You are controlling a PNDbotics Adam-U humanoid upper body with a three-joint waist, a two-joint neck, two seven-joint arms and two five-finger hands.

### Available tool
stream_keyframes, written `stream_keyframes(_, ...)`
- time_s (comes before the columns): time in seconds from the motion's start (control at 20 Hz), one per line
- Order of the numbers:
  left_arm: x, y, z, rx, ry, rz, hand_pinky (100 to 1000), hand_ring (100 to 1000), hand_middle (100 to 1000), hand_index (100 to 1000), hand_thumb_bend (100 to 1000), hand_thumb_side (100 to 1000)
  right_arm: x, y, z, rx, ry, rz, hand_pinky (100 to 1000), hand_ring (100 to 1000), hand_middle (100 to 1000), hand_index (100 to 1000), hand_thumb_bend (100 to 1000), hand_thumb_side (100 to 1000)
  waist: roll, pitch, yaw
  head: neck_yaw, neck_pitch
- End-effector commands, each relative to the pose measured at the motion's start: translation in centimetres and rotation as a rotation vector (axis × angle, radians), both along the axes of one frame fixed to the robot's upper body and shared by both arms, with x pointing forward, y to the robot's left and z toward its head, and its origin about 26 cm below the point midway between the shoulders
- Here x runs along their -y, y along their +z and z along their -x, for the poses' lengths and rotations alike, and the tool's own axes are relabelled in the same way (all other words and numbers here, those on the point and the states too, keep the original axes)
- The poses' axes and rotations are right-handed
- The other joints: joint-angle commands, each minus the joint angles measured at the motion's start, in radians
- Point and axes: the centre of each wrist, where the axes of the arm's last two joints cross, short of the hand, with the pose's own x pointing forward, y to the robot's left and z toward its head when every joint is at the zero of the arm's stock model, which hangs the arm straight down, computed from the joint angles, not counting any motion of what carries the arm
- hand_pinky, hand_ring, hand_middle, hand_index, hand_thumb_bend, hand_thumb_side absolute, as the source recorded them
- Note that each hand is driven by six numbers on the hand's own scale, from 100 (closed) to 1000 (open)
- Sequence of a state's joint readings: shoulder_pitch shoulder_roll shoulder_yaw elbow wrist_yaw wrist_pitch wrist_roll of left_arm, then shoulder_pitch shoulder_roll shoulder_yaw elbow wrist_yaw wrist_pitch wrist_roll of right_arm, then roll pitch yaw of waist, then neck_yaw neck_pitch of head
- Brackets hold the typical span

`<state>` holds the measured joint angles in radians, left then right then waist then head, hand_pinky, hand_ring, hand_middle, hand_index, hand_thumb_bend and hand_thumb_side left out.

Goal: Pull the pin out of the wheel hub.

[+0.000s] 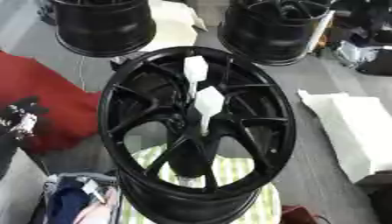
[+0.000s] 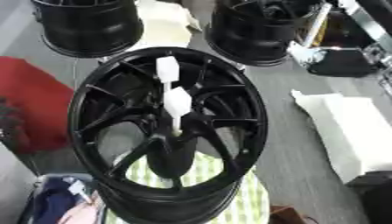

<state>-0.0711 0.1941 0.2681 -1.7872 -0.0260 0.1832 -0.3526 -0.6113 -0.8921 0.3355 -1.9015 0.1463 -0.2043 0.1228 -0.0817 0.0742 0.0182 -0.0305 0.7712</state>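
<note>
**Two white pins stand in the hub, and neither of my hands is near them**

The black wheel hub [image 1: 197,131] lies face up in front of me, resting on a green-and-white checked cloth [image 2: 229,183] that shows through the spokes and past the lower rim. I judge the cloth is there to keep the rim from scuffing and sliding on the table when I pull.

Two white pins rise from the centre of the spokes. The nearer pin [image 1: 208,106] has a chunky cube-shaped head on a thin stem that runs down into the bore of the hub; the farther pin [image 1: 194,72] stands just behind it, its head higher in the views. Both heads stick up clear of the spokes, which leaves them easy to pinch from above. Whether the two stems share one hole I cannot tell.

My left hand and my right hand are both held well clear of the hub, but I cannot say whether they are open or closed. The pull is not yet begun: both pins sit seated.

Beyond the hub stand two more black rims [image 1: 103,26], well apart from it, at the far side. A red cloth [image 1: 38,100] lies off to the left, a white foam pad [image 1: 352,127] to the right.
</note>
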Motion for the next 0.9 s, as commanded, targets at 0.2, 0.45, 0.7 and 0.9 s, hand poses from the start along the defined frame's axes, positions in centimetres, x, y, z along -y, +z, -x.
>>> stream_keyframes(0.2,-0.2,0.6,-0.1,0.016,-0.009,-0.019,634,671,678,873,158,500,-4.4,2.9,-1.1,-0.155,0.215,0.308,781,775,786,936,195,460,0.005,-0.02,0.003,-0.001,-0.001)
stream_keyframes(0.45,-0.2,0.5,0.0,0.014,-0.007,-0.019,634,671,678,873,159,500,-6.9,4.5,-2.5,-0.335,0.347,0.517,803,821,828,950,211,468,0.006,-0.022,0.01,-0.002,-0.001)
stream_keyframes(0.7,-0.1,0.5,-0.1,0.014,-0.012,-0.016,634,671,679,873,161,498,-9.7,3.0,-4.1,-0.387,0.386,0.594,819,857,862,960,250,462,0.007,-0.021,0.017,-0.008,-0.001)
stream_keyframes(0.9,0.0,0.5,-0.1,0.015,-0.014,-0.014,633,671,679,872,161,498,-10.5,2.0,-5.1,-0.391,0.388,0.614,826,878,884,967,274,455,0.008,-0.02,0.02,-0.013,-0.001)
